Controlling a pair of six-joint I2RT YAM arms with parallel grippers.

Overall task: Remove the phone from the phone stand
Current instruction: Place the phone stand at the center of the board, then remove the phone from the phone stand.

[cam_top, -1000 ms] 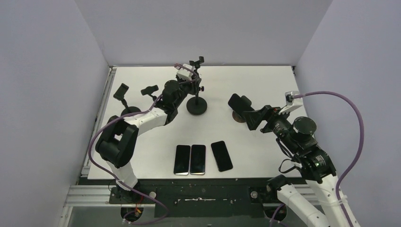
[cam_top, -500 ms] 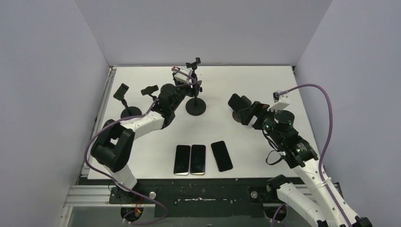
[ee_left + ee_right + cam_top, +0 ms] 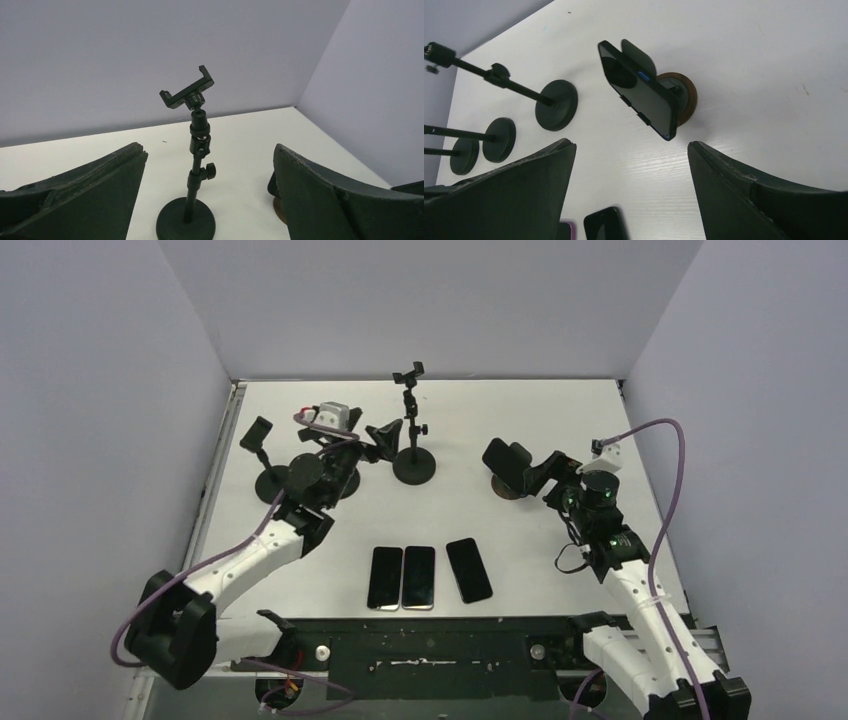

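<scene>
Phone [image 3: 639,97] on stand [image 3: 688,97], white table [image 3: 560,420], 3 phones [image 3: 418,577] flat, lavender walls [image 3: 430,300]

Bright even light, soft shadows, sharp focus throughout.

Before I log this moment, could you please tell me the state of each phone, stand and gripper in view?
mounted phone: tilted, held on its stand.
phone stand: occupied.
tall stand: clamp empty.
far-left stand: clamp empty.
three loose phones: lying flat on the table.
left gripper: open, empty.
right gripper: open, empty, not touching the mounted phone.
</scene>
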